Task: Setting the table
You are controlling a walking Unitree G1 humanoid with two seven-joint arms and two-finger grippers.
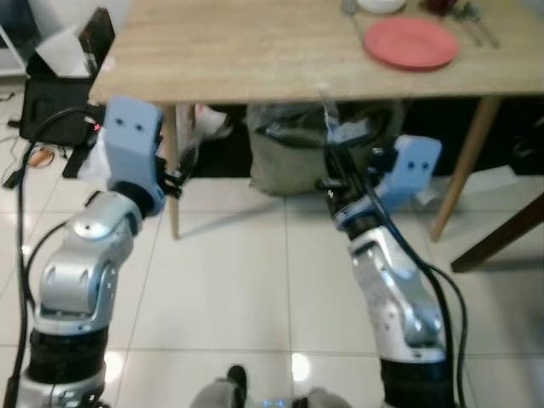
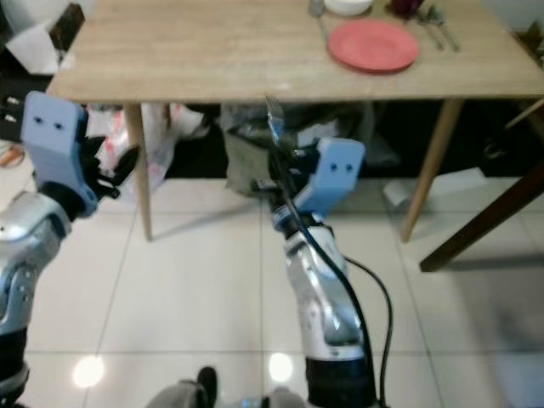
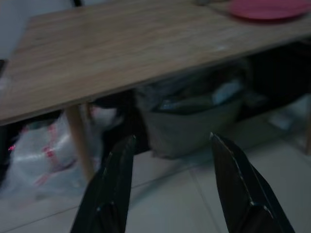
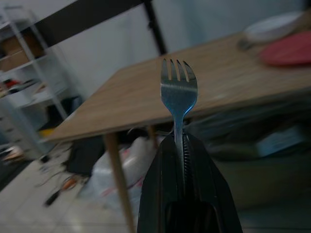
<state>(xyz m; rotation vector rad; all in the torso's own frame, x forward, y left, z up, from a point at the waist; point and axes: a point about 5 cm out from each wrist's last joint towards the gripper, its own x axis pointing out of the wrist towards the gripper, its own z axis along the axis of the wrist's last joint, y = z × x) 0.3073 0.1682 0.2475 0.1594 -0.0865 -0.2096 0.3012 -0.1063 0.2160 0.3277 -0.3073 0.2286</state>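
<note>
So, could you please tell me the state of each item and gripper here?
Fork: upright, clamped in the right gripper, tines up.
Left gripper: jaws open, holding nothing.
Red plate: lying flat on the table, nothing on it.
White bowl: on the table beyond the plate.

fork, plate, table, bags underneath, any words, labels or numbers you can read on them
None can be read. The fork in the right gripper, the red plate and the table bear no print. The white bag has red marks, too blurred to read.
</note>
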